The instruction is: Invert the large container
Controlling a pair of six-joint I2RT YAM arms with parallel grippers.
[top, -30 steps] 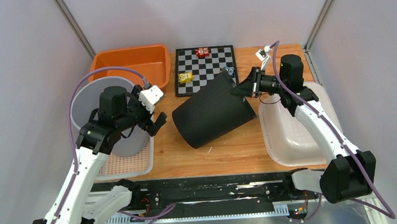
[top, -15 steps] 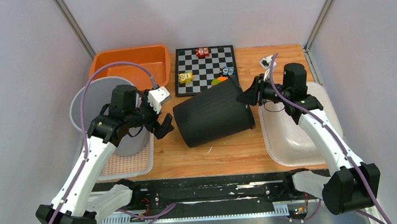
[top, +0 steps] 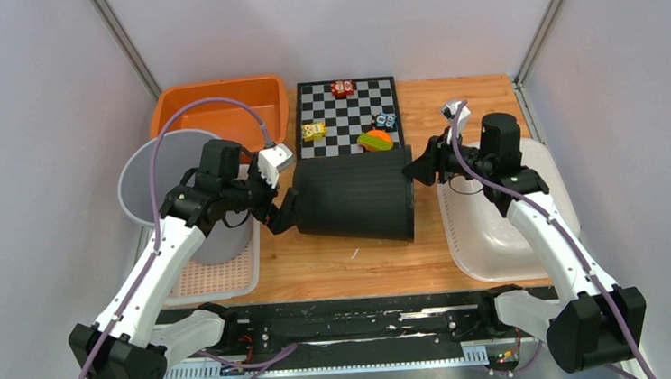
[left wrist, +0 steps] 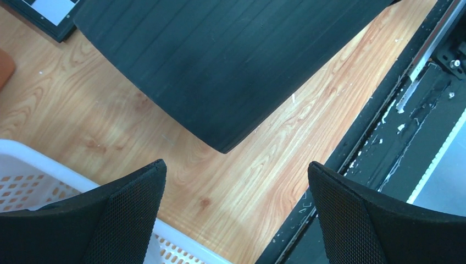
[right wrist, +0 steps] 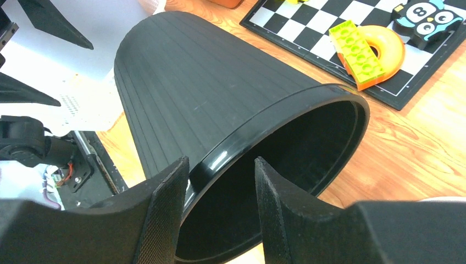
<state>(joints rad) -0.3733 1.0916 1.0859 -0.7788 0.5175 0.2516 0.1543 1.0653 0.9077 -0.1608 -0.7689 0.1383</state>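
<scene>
The large container [top: 356, 208] is a black ribbed bin lying on its side mid-table, mouth to the right and base to the left. My right gripper [top: 412, 167] is at the mouth. In the right wrist view its jaws [right wrist: 221, 162] stand apart astride the glossy rim of the container [right wrist: 209, 93], one finger outside the wall and one inside, with a gap showing. My left gripper [top: 287, 213] hangs by the base end. In the left wrist view it is wide open [left wrist: 236, 170] over bare wood, just short of the container [left wrist: 220, 66].
A chessboard [top: 349, 116] with small toys lies behind the bin, and an orange and green toy [top: 375, 139] sits close to its rim. An orange tub [top: 226, 108], a grey bucket [top: 164, 180] and a white perforated basket [top: 217, 276] stand at the left. A white tub [top: 497, 222] stands at the right.
The container turned from a slant to lie nearly straight across the table. My right gripper opened off the rim. My left gripper moved right, up to the base.
</scene>
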